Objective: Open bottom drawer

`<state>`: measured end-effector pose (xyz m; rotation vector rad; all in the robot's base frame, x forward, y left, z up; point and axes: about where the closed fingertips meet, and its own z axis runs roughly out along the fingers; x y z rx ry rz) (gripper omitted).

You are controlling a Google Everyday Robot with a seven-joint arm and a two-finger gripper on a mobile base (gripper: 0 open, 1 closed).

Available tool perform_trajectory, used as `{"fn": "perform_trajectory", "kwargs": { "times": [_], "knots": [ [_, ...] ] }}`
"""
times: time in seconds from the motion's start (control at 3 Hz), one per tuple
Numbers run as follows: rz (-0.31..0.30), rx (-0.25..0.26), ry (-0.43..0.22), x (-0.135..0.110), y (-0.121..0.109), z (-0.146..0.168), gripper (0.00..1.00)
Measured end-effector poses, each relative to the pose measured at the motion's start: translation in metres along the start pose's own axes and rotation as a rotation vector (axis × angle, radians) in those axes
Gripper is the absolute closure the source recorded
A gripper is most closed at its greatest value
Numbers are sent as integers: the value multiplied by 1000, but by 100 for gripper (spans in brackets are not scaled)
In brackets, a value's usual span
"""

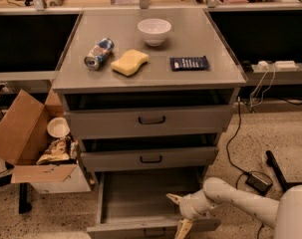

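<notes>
Warm overhead light, dark shadow above top drawer (151, 120), tool (178, 213) lit at front of bottom drawer (140, 195)

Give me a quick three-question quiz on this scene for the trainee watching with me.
1. True or false: the bottom drawer is pulled out.
2. Fill in: on the cabinet top, between the can and the dark packet, lies a yellow ____.
3. Where is the hand? A: on the cabinet top. B: at the bottom drawer's front edge, right of centre. C: at the can.
Key: 1 true; 2 sponge; 3 B.
</notes>
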<state>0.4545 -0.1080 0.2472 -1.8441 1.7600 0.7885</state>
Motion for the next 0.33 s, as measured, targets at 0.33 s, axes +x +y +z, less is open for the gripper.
{"fn": "perform_trajectory", "kwargs": {
  "times": [0.33],
  "knots": [
    [-75,37,-3,-41,4,-29,0]
  ]
}}
